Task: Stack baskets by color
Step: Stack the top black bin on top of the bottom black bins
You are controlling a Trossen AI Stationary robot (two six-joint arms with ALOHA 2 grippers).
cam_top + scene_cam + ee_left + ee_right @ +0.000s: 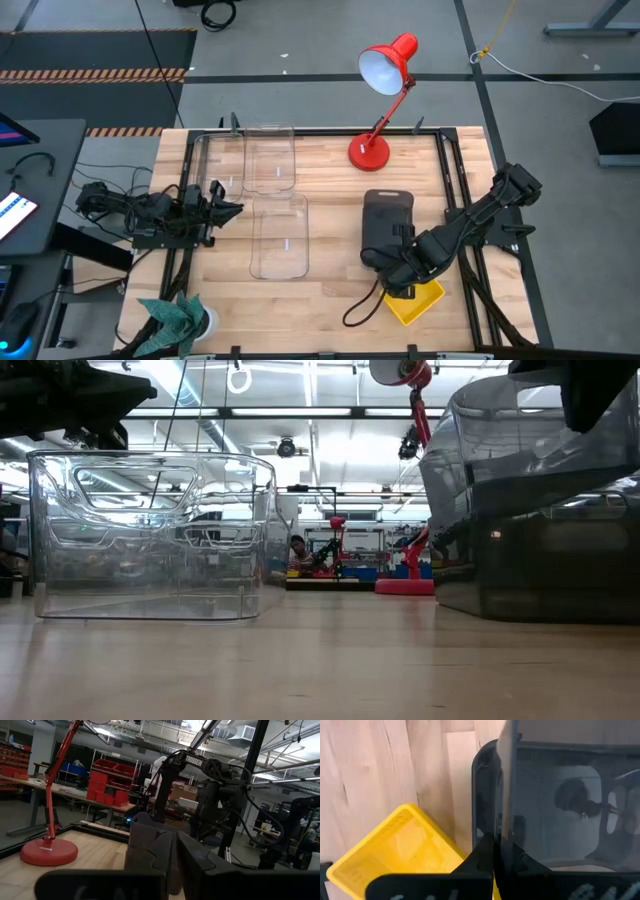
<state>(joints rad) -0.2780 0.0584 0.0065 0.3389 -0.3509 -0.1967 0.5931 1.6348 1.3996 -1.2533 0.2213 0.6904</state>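
Observation:
My right gripper (398, 268) points down at the near end of the smoky grey baskets (388, 215), shut on the upper one (520, 430). That one hangs tilted over a lower grey basket (540, 575) standing on the table. A yellow basket (418, 302) lies on the table beside the gripper, toward the near edge. Three clear baskets (270, 158) (279, 235) stand left of centre, bottoms on the table. My left gripper (232, 207) waits shut at the left edge, touching nothing. My right gripper pinches the upper grey basket's thin wall (501, 820) at its near end, one finger inside and one outside. The fingers come from above, pointing down. The basket is tilted over the lower grey basket (545, 795); whether the two touch, I cannot tell.
A red desk lamp (368, 152) stands at the table's far edge, behind the grey baskets. A green cloth (175, 315) lies at the near left corner. A black cable (360, 305) loops left of the yellow basket. Bare wood shows between the clear and grey baskets.

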